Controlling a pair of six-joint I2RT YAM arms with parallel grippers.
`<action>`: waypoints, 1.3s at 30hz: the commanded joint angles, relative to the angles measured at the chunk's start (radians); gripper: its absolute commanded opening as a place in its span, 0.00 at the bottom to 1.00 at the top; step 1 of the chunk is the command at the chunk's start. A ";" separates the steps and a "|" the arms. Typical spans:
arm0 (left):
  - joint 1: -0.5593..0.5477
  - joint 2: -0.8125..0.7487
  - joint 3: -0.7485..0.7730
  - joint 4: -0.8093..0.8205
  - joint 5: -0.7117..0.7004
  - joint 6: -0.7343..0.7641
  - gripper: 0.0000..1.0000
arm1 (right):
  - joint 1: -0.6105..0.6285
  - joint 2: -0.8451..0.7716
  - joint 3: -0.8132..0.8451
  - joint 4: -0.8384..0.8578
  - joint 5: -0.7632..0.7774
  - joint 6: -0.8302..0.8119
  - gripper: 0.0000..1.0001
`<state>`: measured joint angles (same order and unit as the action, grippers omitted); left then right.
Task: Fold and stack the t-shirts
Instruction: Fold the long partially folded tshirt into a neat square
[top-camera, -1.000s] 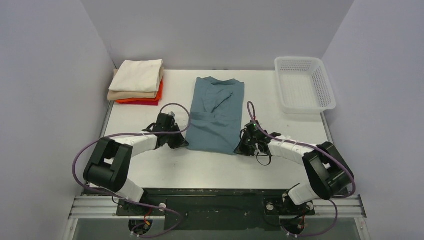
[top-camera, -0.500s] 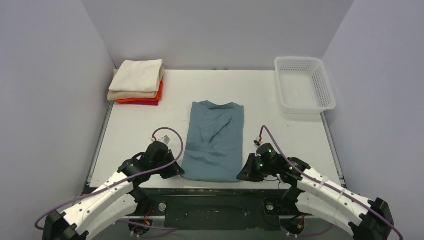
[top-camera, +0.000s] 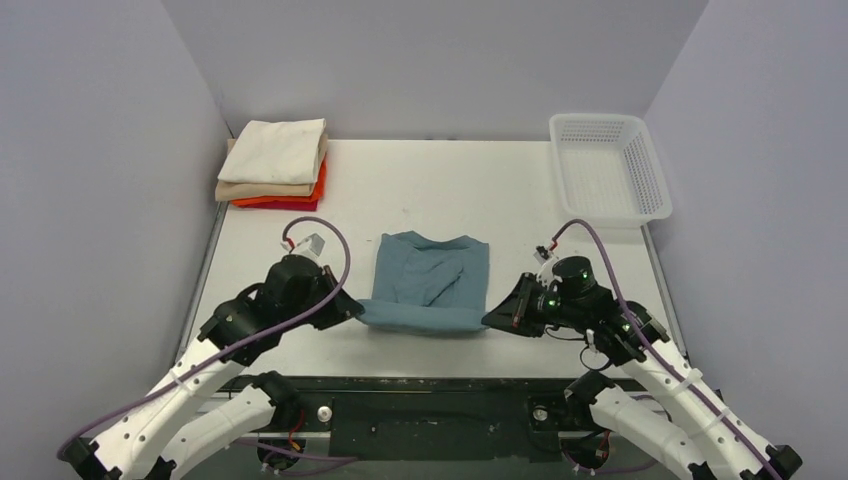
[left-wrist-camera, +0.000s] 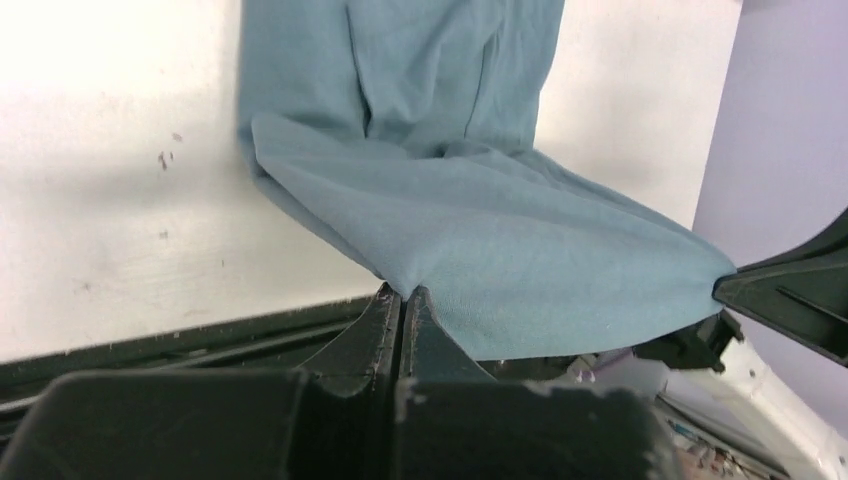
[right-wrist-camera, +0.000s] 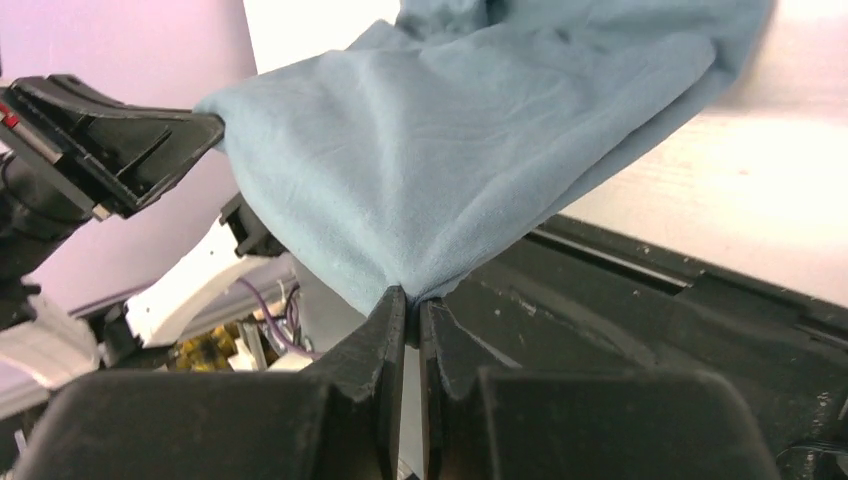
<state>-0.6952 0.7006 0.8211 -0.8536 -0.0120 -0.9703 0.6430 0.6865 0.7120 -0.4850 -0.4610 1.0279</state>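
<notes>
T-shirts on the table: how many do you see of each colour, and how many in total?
cream t-shirt: 1
tan t-shirt: 1
orange t-shirt: 1
red t-shirt: 1
teal-blue t-shirt: 1
Total: 5

Both arms' jaws pinch the near corners of the teal t-shirt (top-camera: 428, 280).

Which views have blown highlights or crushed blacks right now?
Left wrist: the table is blown out at top left, the teal t-shirt is sharp and well exposed, and the left fingers are dark with little detail. Right wrist: table glare along the right edge, and the right fingers are near-black. Top external: even light, no glare, all sharp.
</notes>
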 joint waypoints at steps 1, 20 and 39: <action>0.061 0.122 0.094 0.165 -0.069 0.094 0.00 | -0.111 0.098 0.080 -0.052 -0.064 -0.127 0.00; 0.331 0.651 0.282 0.500 0.101 0.203 0.00 | -0.402 0.536 0.273 0.149 -0.105 -0.308 0.00; 0.385 1.145 0.552 0.552 0.130 0.249 0.00 | -0.516 1.006 0.410 0.351 -0.097 -0.282 0.00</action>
<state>-0.3351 1.7817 1.2869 -0.3576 0.1455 -0.7578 0.1585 1.6299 1.0676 -0.1680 -0.6025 0.7547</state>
